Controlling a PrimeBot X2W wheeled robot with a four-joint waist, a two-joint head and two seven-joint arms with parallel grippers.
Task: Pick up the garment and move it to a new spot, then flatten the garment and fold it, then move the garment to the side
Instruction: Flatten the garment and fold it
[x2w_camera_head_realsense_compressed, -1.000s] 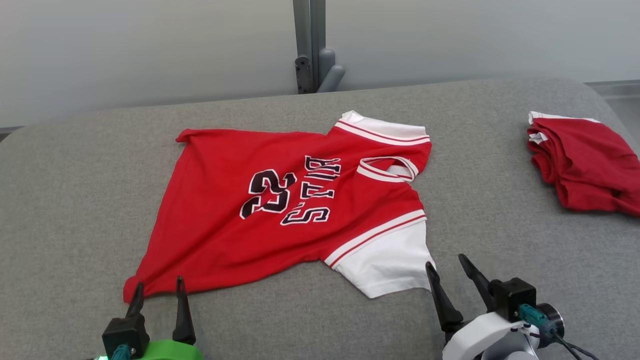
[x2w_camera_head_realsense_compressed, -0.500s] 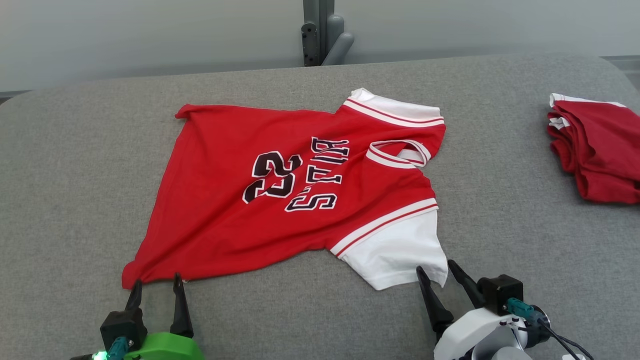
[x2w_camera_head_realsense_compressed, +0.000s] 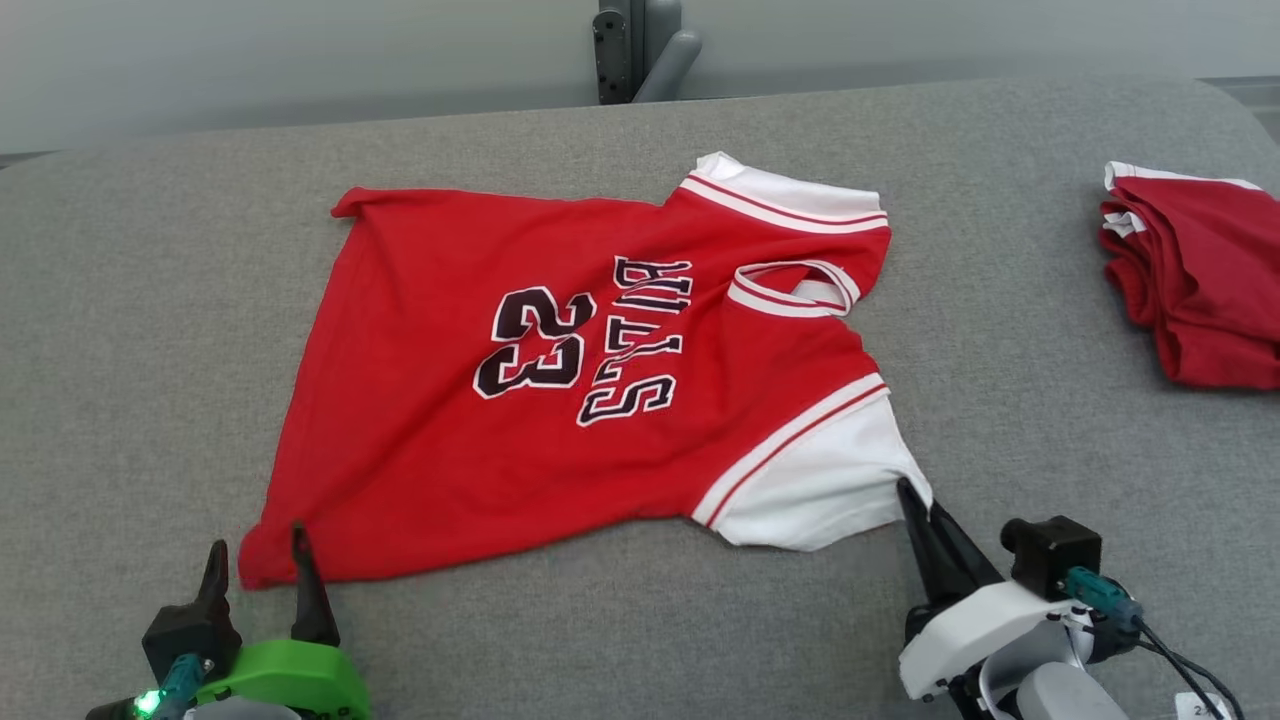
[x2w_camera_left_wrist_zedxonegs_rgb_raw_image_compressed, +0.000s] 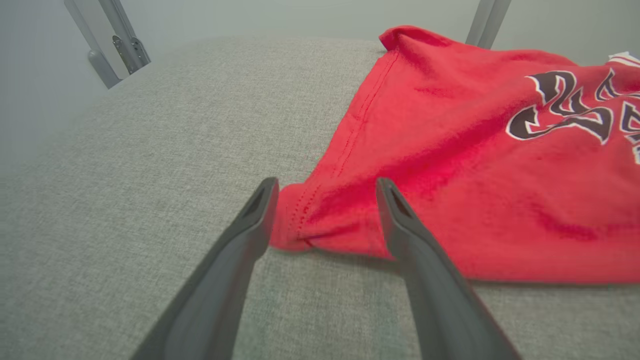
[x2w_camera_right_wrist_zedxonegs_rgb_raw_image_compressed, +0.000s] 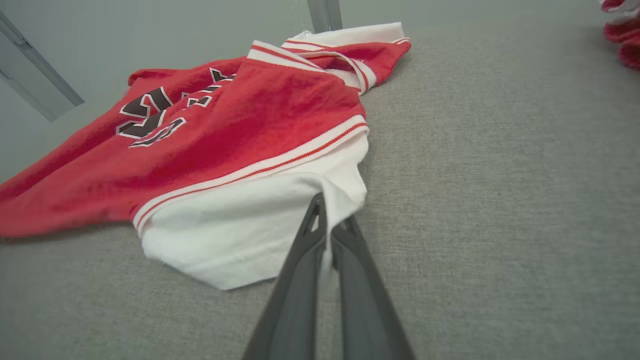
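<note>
Since a second ago, the left gripper has come round the garment's near hem corner, which earlier lay just outside its fingers. The right gripper, open beside the near sleeve then, has now pinched shut on it.

At the garment's left end, the left gripper's fingers stand wide apart. In the left wrist view the gripper has the rumpled red hem corner lying between its fingertips. Neither finger presses the cloth, and the grey padded surface shows beneath them.

The garment is a red jersey spread mostly flat on the grey padded surface, hem to the left and collar to the right. Its dark number and lettering run sideways across the chest. The cloth is creased and slightly bunched toward the near hem. Beyond the garment's far edge a grey metal post rises against the wall.

At the garment's right end, the near white sleeve lies puckered toward the right gripper. In the right wrist view the gripper has its fingers closed together, with the edge of the sleeve caught between them and a fold of white cloth drawn up at the tips.

Well to the right of the garment, apart from it, lies a folded red pile with white trim.
</note>
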